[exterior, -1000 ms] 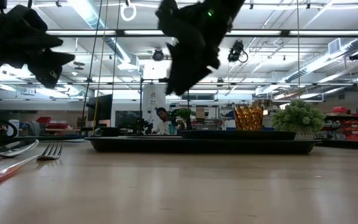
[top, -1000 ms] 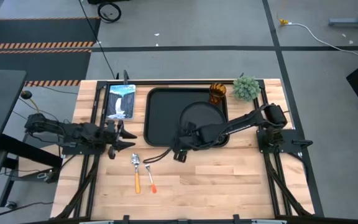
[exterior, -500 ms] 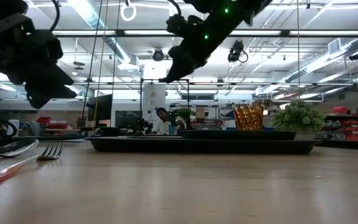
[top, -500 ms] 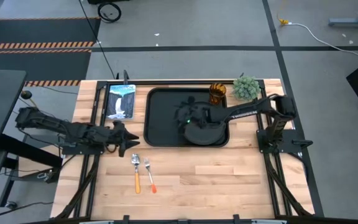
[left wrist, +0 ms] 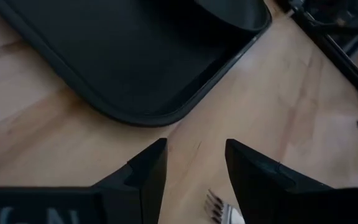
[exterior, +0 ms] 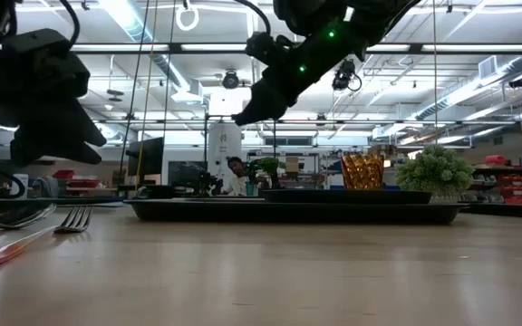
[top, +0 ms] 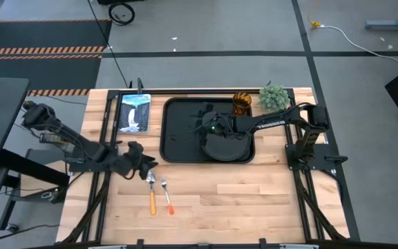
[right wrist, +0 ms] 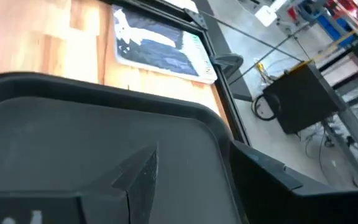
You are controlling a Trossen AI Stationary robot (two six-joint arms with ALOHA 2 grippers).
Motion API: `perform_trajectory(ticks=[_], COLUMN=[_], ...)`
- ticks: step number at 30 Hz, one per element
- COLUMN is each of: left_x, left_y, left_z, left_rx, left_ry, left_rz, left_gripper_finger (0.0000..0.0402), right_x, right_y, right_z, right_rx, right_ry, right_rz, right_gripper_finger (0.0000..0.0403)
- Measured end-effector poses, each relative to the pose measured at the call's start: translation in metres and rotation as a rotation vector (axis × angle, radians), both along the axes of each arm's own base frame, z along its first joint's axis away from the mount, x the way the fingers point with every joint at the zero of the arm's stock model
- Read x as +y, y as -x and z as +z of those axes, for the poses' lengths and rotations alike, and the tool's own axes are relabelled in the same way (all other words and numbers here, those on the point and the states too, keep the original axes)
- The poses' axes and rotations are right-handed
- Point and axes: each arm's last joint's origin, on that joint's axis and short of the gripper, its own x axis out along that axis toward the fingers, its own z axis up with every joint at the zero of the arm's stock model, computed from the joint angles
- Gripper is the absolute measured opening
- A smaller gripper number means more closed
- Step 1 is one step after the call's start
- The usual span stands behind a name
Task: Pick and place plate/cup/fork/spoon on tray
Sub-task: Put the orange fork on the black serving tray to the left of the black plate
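Note:
The black tray [top: 185, 138] lies at the table's far middle, with the round black plate [top: 228, 144] in its near right part. The amber cup [top: 242, 104] stands at the tray's far right corner; whether on or beside the rim, I cannot tell. The spoon [top: 151, 188] and the fork [top: 166, 194] lie side by side on the wood, near of the tray's left corner. My left gripper [top: 146, 163] hovers open just far-left of them, and the fork's tines [left wrist: 215, 202] show below its fingers. My right gripper [top: 197, 128] is open above the tray's middle [right wrist: 104, 143].
A picture card [top: 134, 112] lies left of the tray. A small green plant [top: 273, 97] stands at the far right, beside the cup. Bare wood [top: 254, 200] runs along the table's near side, right of the cutlery.
My right gripper has gone from the tray's near edge toward the far edge and now hangs over the tray's middle. My left gripper has gone lower, toward the spoon and fork.

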Motion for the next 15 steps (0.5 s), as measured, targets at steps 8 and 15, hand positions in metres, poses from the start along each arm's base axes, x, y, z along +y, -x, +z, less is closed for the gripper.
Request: perform_trajectory(ticks=[8, 15], left_x=[-0.031, -0.055], left_y=[-0.022, -0.050], left_z=[0.003, 0.003], left_rx=[0.013, 0.123], left_ry=[0.043, 0.111], left_rz=[0.103, 0.191], left_gripper_finger=[0.0171, 0.0171], right_x=[0.001, 0.002], right_y=[0.001, 0.008], right_z=[-0.002, 0.003], right_rx=[0.078, 0.155], right_ry=[0.094, 0.136], right_rz=[0.072, 0.120], right_gripper_finger=[0.0203, 0.0203])
